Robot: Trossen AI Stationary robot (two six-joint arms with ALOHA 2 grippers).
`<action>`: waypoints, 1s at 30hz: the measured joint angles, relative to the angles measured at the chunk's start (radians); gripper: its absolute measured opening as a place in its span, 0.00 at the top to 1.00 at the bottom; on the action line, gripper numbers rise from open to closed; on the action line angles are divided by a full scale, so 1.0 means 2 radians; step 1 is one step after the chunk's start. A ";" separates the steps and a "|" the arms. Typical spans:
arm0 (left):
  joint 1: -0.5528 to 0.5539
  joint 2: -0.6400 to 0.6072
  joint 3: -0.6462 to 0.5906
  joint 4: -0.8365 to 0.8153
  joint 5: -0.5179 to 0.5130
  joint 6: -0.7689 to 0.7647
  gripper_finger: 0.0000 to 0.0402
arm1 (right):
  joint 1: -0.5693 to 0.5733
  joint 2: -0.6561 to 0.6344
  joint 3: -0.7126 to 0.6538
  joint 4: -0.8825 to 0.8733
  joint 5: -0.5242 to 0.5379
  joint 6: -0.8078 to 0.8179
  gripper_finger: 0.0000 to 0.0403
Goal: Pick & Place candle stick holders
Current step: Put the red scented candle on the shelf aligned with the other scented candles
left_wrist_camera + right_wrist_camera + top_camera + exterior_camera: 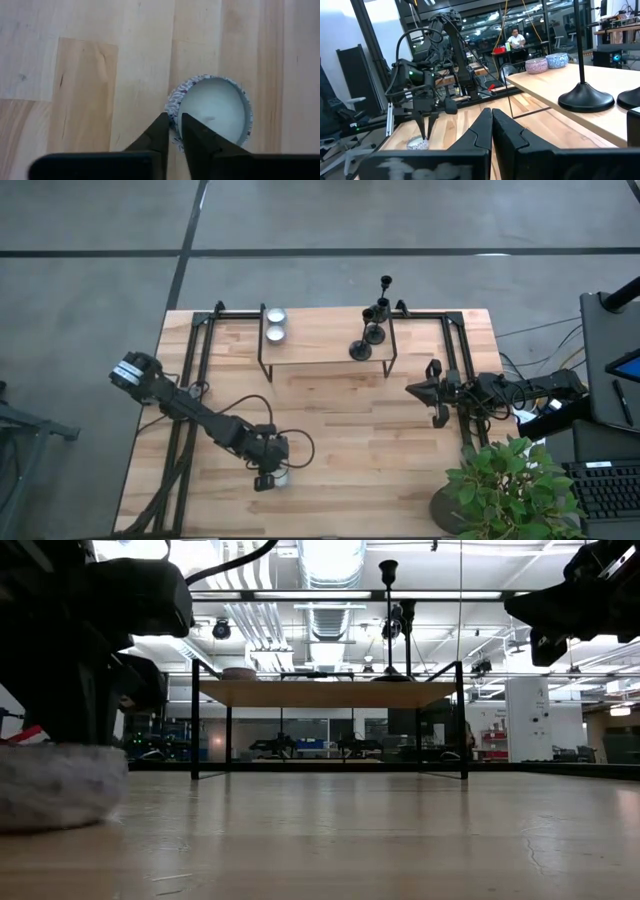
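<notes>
Three black candle stick holders (372, 332) stand on their round bases on the right part of a raised wooden shelf (320, 342) at the table's far side; they also show in the low view (389, 620) and the right wrist view (585, 97). My left gripper (268, 478) is near the table's front edge, pointing down, shut on a small white candle cup with a patterned wall (215, 107). My right gripper (432, 395) hovers shut and empty at the table's right, level with the shelf's near edge. My left gripper has the candle cup's wall at its rim (173, 111) between its two fingers, one finger inside the cup and one outside. The fingers come from above, pointing down. The cup (50, 785) stands upright with its bottom on the table.
Two more small candle cups (275, 324) stand on the shelf's left end. A black metal frame (195, 350) runs along the table's left, far and right sides. A potted plant (510, 485) stands at the front right corner. Bare wood lies between the arms.
</notes>
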 joint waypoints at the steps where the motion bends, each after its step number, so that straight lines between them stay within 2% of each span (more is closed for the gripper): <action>1: 0.000 0.000 0.000 0.000 0.004 -0.001 0.91 | 0.000 0.000 0.000 0.000 0.000 0.000 0.98; 4: 0.000 0.000 0.000 -0.001 0.012 -0.015 0.98 | 0.000 0.000 0.000 0.000 0.000 0.000 0.98; 12: 0.017 -0.012 0.007 -0.015 0.007 -0.042 1.00 | 0.000 0.000 0.000 0.000 0.000 0.000 0.98; 21: 0.065 -0.058 0.029 -0.074 -0.020 -0.020 1.00 | 0.000 0.000 0.000 0.000 0.000 0.000 0.98; 25: 0.071 -0.064 0.030 -0.075 0.001 -0.012 1.00 | 0.000 0.000 0.000 0.000 0.000 0.000 0.98; 30: 0.039 -0.056 0.029 -0.041 0.029 -0.008 0.94 | 0.000 0.000 0.000 0.000 0.000 0.000 0.98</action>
